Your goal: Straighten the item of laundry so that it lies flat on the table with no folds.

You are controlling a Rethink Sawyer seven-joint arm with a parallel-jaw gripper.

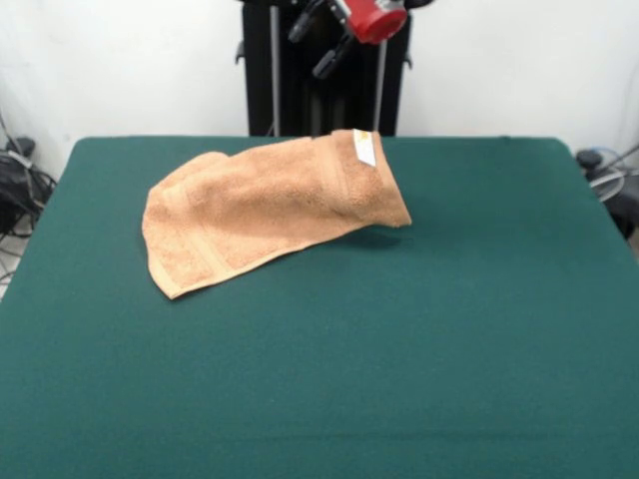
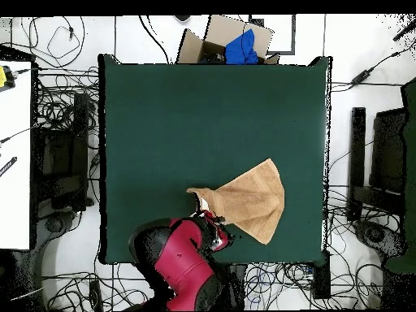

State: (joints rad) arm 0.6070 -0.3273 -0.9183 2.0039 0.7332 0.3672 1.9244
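Note:
The item of laundry [image 1: 270, 205] is a peach-orange terry towel lying rumpled on the far middle of the green table [image 1: 399, 349]. Its right end, with a white tag [image 1: 364, 147], stands raised and folded over, casting a shadow beneath. Its left end lies flat with a border band showing. My gripper [image 1: 310, 50] hangs above and behind the towel's raised end, open, with nothing between its fingers and clear of the cloth. From overhead the towel [image 2: 252, 199] fans out from a narrow tip beside my gripper [image 2: 216, 231], near the table [image 2: 179, 122] edge closest to the base.
A cardboard box [image 2: 223, 41] holding a blue cloth sits off the table's far edge in the overhead view. Cables and dark equipment lie on the floor on both sides. The red arm [image 2: 183, 264] overhangs the table's near edge.

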